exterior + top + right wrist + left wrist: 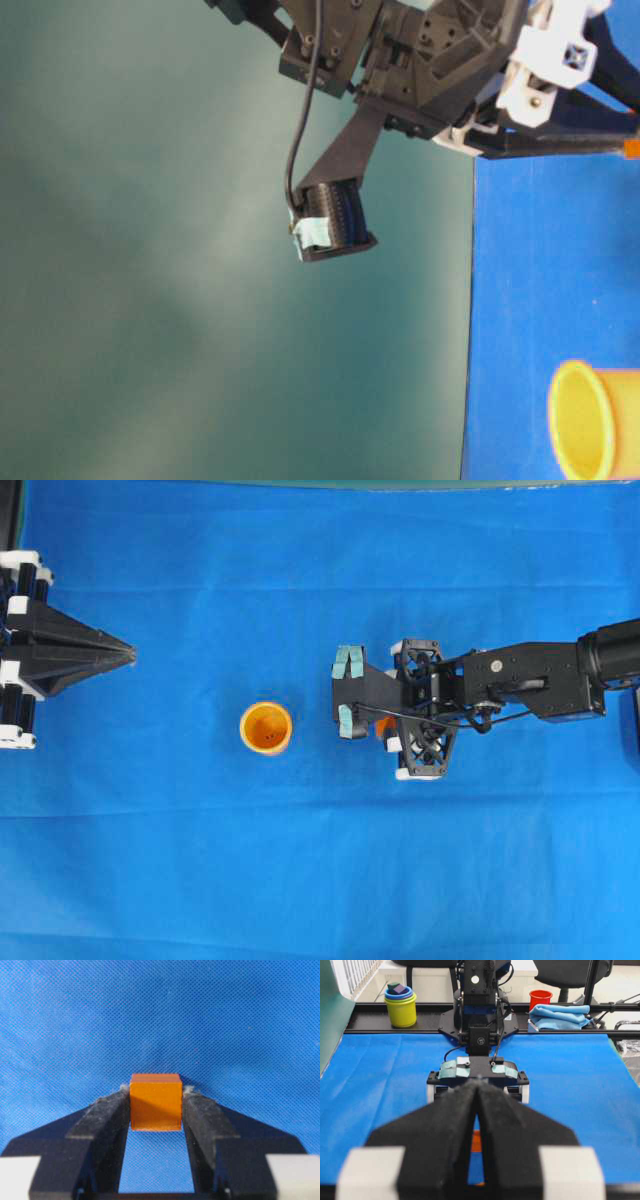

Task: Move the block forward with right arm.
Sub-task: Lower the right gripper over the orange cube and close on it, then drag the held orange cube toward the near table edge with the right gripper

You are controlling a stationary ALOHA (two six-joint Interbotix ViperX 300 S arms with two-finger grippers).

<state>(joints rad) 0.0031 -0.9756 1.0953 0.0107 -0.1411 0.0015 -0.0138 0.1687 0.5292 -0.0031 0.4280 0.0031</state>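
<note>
Right wrist view: small orange cube block with darker edges (155, 1102) sits between the two black fingers (102, 1120) of the right tool (155, 1105), both finger faces flush against its sides, so the tool reads as clamped on the block, or only just closed onto it. Block rests low on the blue cloth worktop (240, 1020); whether it is lifted clear I cannot tell. Overhead: block mostly hidden under the right tool (348, 692), only an orange sliver (384, 727) showing; round yellow-orange cup (266, 727) stands just beyond the fingertips, apart. Further on, left tool (128, 655) has its pointed fingers pressed together, holding nothing. Judgement: grasp made or nearly so; the move forward and the release remain
</note>
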